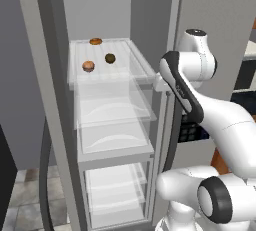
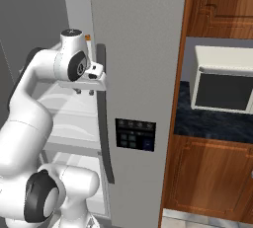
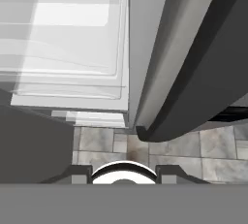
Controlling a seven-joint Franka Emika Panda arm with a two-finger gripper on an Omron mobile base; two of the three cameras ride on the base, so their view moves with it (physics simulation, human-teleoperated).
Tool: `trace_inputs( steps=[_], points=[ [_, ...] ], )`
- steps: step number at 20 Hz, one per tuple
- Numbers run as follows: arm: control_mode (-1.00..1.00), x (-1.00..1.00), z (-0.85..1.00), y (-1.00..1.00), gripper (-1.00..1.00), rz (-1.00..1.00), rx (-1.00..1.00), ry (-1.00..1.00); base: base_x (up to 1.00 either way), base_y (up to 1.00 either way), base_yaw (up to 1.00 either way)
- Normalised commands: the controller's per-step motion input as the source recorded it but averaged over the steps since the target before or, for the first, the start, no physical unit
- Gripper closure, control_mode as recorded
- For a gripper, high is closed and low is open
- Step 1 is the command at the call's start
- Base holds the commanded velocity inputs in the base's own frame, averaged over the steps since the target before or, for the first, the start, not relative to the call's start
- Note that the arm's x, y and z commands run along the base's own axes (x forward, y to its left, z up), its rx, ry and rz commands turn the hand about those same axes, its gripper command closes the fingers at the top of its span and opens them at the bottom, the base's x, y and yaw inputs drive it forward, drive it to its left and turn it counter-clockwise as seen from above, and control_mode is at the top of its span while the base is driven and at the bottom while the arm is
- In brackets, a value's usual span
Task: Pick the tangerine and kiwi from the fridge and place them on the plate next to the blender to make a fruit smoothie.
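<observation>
The fridge (image 1: 165, 5) stands open, and three small fruits lie on its top glass shelf (image 1: 140, 62). The dark olive-brown kiwi (image 1: 110, 58) sits mid-shelf. An orange-tan fruit (image 1: 88, 66) lies nearer the front left and a flatter orange one (image 1: 95, 41) at the back; I cannot tell which is the tangerine. My gripper (image 2: 84, 93) hangs open and empty beside the shelf's right front corner, fingers pointing down, well apart from the fruit. In the hand view it looks down past the shelf edges (image 3: 72, 87) to the floor. The plate and blender are out of view.
The closed right fridge door (image 2: 143, 49), with its long dark handle (image 2: 102, 113) and control panel (image 2: 135, 134), stands right next to my hand. A microwave (image 2: 222, 86) sits on a dark counter (image 2: 207, 126) among wooden cabinets (image 2: 212, 177). Lower glass shelves (image 1: 115, 140) and tile floor (image 3: 169, 145) lie below.
</observation>
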Motion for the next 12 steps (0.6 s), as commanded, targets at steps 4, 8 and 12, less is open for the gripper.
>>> trace_inputs(
  steps=[4, 8, 12],
  points=[
    [-1.0, -0.13, 0.0, 0.02, -1.0, 0.0, 0.0, 0.0, 0.0, 0.0, 0.0],
    [-1.0, -0.37, 0.0, 0.0, -1.0, 0.0, 0.0, 0.0, 0.0, 0.0, 0.0],
    [-1.0, -0.41, 0.0, 0.0, -1.0, 0.0, 0.0, 0.0, 0.0, 0.0, 0.0]
  ],
)
